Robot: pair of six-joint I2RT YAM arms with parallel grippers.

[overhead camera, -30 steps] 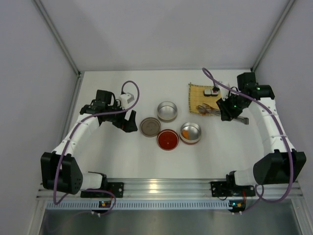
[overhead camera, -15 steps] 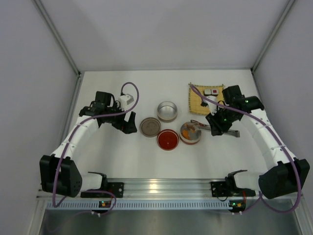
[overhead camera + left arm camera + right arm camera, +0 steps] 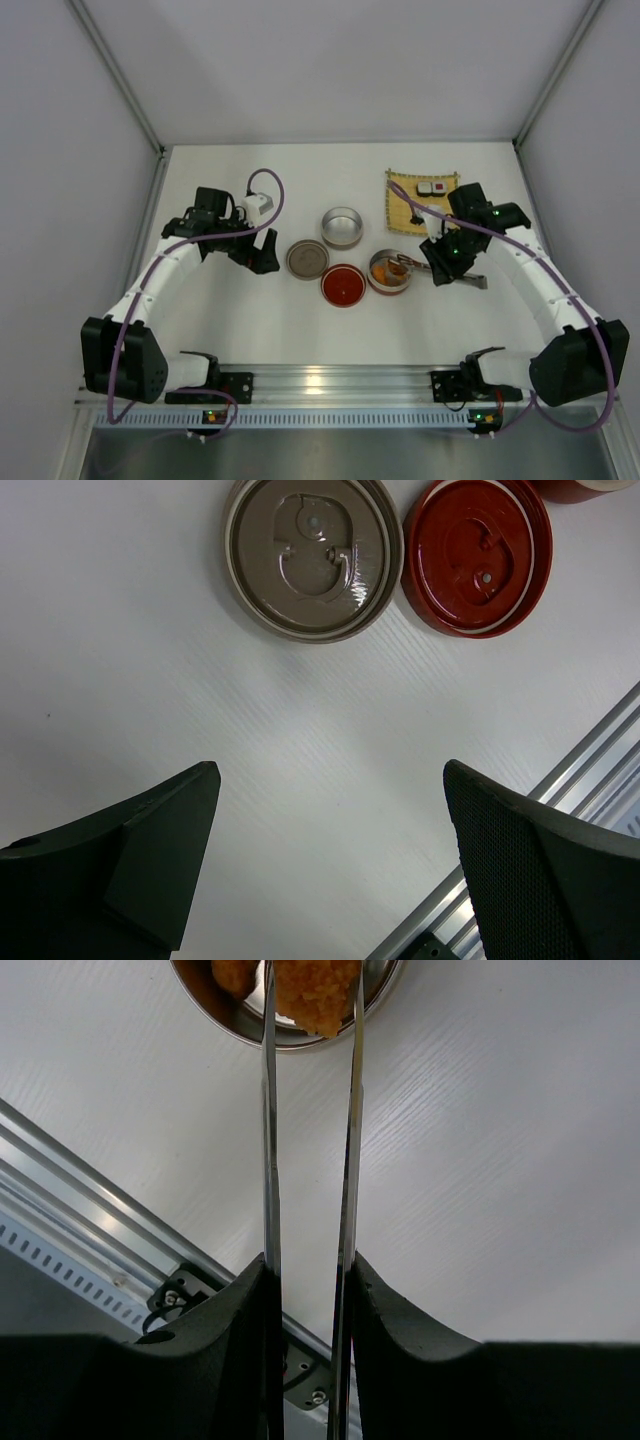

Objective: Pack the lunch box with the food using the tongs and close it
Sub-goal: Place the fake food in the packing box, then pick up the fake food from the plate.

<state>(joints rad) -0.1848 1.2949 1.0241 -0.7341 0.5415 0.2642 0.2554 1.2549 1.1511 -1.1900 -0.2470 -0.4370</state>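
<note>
Right tool (image 3: 305, 1300) is clamped on the tongs (image 3: 270, 1160), fried piece (image 3: 318, 995) pinched over the tin (image 3: 373, 280) at 3 o'clock of the red lid (image 3: 343, 285). Looks like release comes next. Left tool (image 3: 330, 850) is gaping.

Left lid (image 3: 307, 259) beside right lid (image 3: 343, 285); bowl (image 3: 343, 227) behind both; container (image 3: 388, 291) right, fried piece (image 3: 380, 270) inside; mat (image 3: 400, 210) behind.

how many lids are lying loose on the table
2. The brown lid lies flat on the table. The red lid lies beside it, between it and the red-rimmed bowl. No other lid shows, though an arm could hide one.
</note>
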